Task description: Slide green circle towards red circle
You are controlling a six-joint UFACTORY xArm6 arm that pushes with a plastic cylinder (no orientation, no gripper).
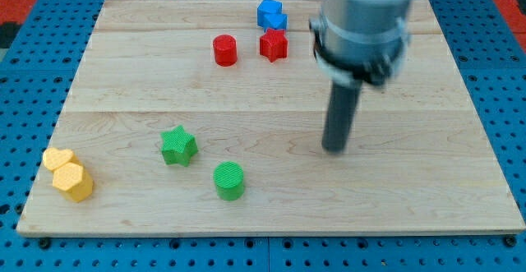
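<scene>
The green circle [229,179] sits near the board's bottom edge, left of centre. The red circle [224,50] stands near the view's top, almost straight above the green circle. My tip [334,148] rests on the board well to the right of the green circle and slightly above it, touching no block. The rod rises from it to the grey arm body [362,25] at the view's top right.
A green star [178,145] lies up-left of the green circle. A red star [274,45] sits right of the red circle, with a blue block [271,15] above it. Two yellow blocks [69,173] lie at the board's bottom left. The wooden board [427,190] lies on a blue pegboard.
</scene>
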